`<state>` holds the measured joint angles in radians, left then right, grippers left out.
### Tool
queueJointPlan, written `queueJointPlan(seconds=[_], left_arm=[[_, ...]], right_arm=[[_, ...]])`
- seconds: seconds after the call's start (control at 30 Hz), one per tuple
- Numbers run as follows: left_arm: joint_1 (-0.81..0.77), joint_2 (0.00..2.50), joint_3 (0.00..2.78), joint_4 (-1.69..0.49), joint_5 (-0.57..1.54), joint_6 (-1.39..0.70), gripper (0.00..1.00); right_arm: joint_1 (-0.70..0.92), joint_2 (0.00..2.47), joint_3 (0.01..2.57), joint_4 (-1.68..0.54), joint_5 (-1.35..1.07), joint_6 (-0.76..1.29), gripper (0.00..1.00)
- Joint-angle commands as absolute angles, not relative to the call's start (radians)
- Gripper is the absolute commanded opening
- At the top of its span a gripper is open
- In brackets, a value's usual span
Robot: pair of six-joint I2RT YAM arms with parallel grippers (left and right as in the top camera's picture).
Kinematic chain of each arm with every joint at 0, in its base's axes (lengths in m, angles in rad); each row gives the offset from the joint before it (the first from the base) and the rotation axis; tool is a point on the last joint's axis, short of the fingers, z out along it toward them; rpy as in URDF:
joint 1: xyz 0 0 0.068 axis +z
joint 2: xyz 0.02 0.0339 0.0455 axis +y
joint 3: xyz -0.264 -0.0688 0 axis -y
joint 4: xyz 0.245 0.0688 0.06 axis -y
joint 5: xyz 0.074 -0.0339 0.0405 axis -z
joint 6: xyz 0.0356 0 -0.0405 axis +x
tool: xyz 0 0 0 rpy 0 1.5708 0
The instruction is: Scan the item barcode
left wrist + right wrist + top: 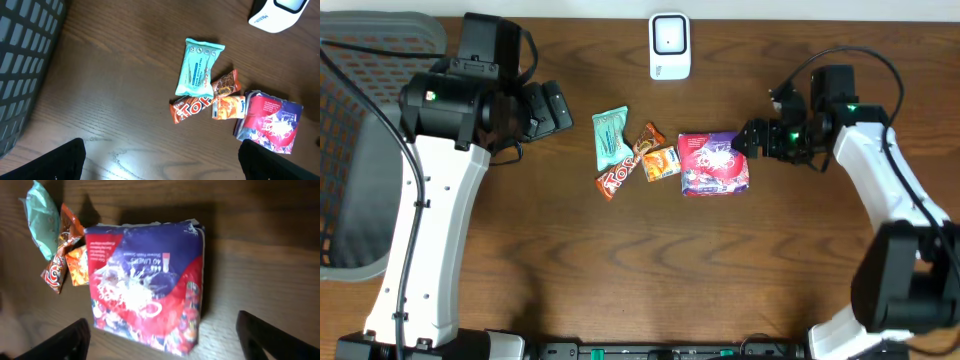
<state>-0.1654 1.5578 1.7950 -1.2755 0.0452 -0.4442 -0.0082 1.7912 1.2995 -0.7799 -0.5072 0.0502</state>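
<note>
Between the parted jaws of the right gripper, just ahead of the fingertips, the red-and-blue packet is seen lying flat on the table, unclamped. Beyond it, a teal pouch and orange snack bars are clustered. The left gripper is held with jaws wide apart and nothing between them. The white scanner is seen far ahead of them.

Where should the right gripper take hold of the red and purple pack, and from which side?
Best bet: pinch the red and purple pack across its free end facing the right gripper, coming in low from that side. It lies flat and plump, its far end crowds the orange packet, and the open fingers span its width.
</note>
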Motion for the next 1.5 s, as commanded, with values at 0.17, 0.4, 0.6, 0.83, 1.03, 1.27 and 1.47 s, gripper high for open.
queueJointPlan(seconds=[0.17, 0.4, 0.6, 0.83, 1.03, 1.27, 1.47], left_arm=[[-0.162, 1.565, 1.797, -1.276, 0.029, -0.438, 0.98], [-0.162, 1.565, 1.797, -1.276, 0.029, -0.438, 0.98], [-0.162, 1.565, 1.797, -1.276, 0.029, -0.438, 0.98], [-0.162, 1.565, 1.797, -1.276, 0.029, -0.438, 0.98], [-0.162, 1.565, 1.797, -1.276, 0.029, -0.438, 0.98], [-0.162, 1.565, 1.797, -1.276, 0.029, -0.438, 0.98], [-0.162, 1.565, 1.797, -1.276, 0.029, -0.438, 0.98]], right_arm=[[-0.021, 2.016, 1.292, -0.706, -0.754, 0.002, 0.53], [-0.024, 2.029, 1.308, -0.714, -0.75, 0.002, 0.4], [-0.036, 1.915, 1.407, -0.816, -0.62, 0.037, 0.01], [0.003, 1.739, 1.512, -0.95, -0.085, 0.185, 0.01], [0.082, 1.662, 1.509, -1.084, 0.696, 0.479, 0.01], [0.148, 1.807, 1.481, -1.149, 0.851, 0.519, 0.01], [0.233, 1.942, 1.481, -1.122, 0.709, 0.51, 0.06]])
